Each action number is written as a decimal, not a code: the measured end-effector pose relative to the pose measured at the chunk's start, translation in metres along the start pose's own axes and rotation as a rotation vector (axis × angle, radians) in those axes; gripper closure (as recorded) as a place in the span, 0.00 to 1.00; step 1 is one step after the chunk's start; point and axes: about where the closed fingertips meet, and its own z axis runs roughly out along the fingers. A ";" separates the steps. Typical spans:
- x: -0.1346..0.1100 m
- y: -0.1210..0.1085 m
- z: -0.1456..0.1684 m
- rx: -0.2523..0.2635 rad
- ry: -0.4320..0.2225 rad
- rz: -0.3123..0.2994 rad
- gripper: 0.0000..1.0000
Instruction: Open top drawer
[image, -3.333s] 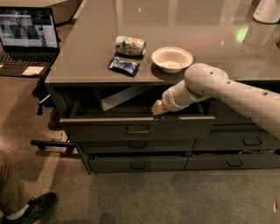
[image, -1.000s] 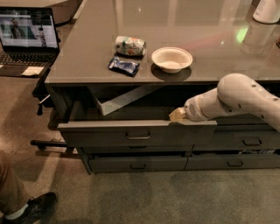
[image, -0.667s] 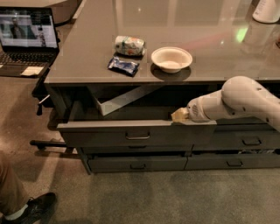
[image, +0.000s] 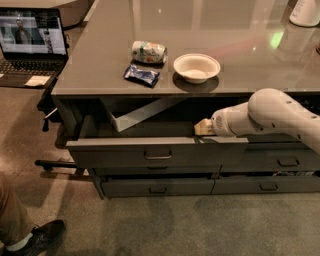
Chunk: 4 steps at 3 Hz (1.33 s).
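Grey top drawer (image: 115, 156) just below gripper (image: 202, 128)

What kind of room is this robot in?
Probably an office kitchen or break area. A grey counter holds a bowl, a can and a snack packet; a laptop sits open nearby. The gripper is at the open top drawer's front edge.

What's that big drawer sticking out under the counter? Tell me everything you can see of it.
The top drawer is wide and dark grey, with a flat front and one small loop pull at its centre. It stands pulled out, level, from under the counter. Inside it, a pale panel leans at a slant. The robot's gripper sits at the front's upper edge, toward the right end.
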 end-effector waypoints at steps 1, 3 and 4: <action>-0.011 0.005 0.021 0.013 0.000 0.034 1.00; -0.002 0.005 0.065 0.030 0.088 0.044 1.00; 0.006 -0.004 0.067 0.034 0.132 0.032 1.00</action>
